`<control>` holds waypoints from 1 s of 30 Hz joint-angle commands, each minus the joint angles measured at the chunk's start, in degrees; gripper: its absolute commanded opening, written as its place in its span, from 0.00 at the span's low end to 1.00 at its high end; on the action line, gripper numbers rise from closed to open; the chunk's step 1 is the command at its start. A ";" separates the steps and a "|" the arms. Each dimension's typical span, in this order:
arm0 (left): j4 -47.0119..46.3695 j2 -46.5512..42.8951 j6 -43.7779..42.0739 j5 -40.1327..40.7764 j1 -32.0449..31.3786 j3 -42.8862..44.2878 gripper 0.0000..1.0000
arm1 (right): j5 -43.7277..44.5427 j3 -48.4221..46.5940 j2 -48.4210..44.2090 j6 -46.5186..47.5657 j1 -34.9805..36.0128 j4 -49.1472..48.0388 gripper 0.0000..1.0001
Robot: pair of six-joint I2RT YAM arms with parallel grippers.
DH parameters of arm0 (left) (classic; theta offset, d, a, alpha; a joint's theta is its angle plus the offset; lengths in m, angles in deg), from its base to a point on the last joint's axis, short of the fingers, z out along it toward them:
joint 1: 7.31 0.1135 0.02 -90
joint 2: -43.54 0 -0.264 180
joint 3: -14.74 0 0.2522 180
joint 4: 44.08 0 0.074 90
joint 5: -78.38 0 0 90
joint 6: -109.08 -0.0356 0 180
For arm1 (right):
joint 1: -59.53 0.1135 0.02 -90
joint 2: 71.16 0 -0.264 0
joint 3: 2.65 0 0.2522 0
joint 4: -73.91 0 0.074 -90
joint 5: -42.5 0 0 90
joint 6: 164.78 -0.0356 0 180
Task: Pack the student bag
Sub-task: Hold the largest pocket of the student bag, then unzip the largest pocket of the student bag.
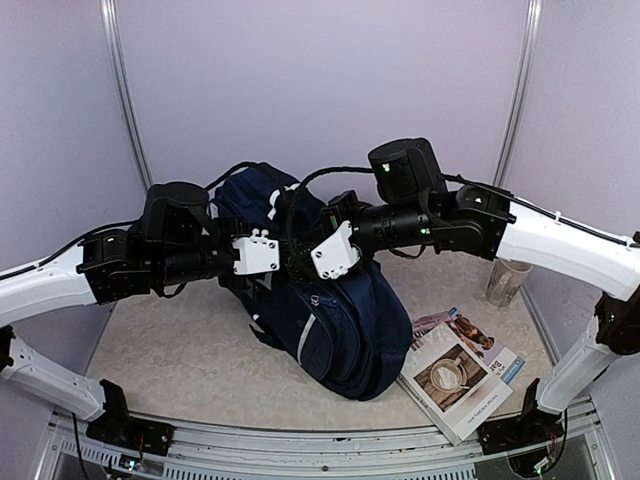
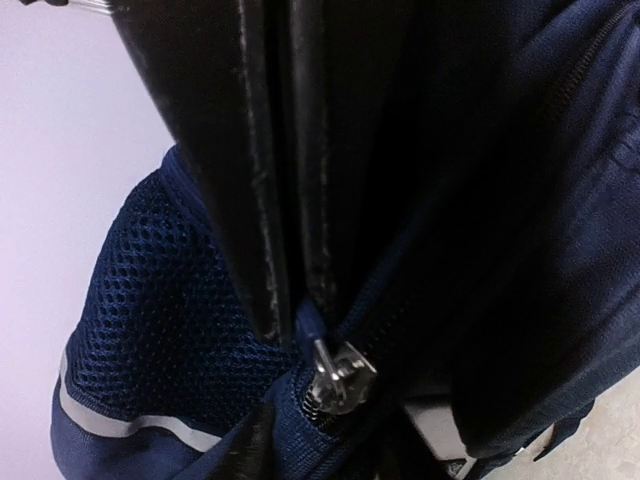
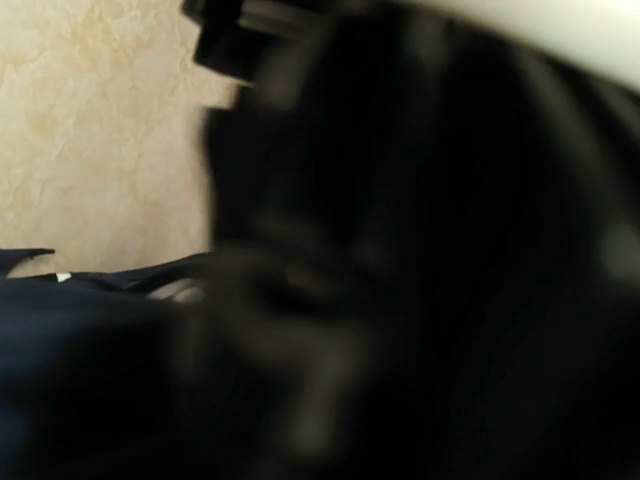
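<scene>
On the tabletop the student bag lies centred, long axis far-left to near-right, with both arms at its far end; the right gripper is closed tight, while the left gripper, its hold unclear, sits just beside the zip pull

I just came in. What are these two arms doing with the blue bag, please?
Both arms reach over the student bag, a navy backpack lying on the table. The left gripper has its fingers nearly together just above a metal zipper pull. The right gripper is shut at the bag's top; its blurred view hides whether it pinches anything. A book lies beside the bag, not yet packed.
</scene>
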 commanded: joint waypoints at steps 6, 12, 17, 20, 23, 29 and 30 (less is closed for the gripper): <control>-1.71 -3.36 9.09 0.43 4.24 -1.07 0.00 | 3.74 6.35 -9.07 -0.80 1.53 -19.69 0.00; 1.05 -5.27 20.75 7.98 6.14 0.39 0.00 | 14.14 14.90 -12.88 1.20 1.32 -28.02 0.00; 1.38 -8.28 30.08 12.77 8.44 0.75 0.00 | 19.02 22.09 -17.40 -0.55 0.23 -33.56 0.00; 0.66 -11.83 34.86 11.31 9.95 0.81 0.00 | 20.87 26.28 -20.21 -2.97 -1.66 -36.65 0.00; -0.42 -15.69 38.31 9.04 10.50 0.26 0.00 | 19.88 30.53 -23.02 -7.02 -4.72 -39.73 0.00; -4.86 -22.98 46.66 1.77 10.60 -5.80 0.00 | 18.00 32.92 -23.91 -10.83 -7.93 -44.08 0.00; -5.90 -24.35 47.58 0.52 10.52 -7.88 0.00 | 17.82 32.17 -23.42 -11.08 -8.10 -44.46 0.00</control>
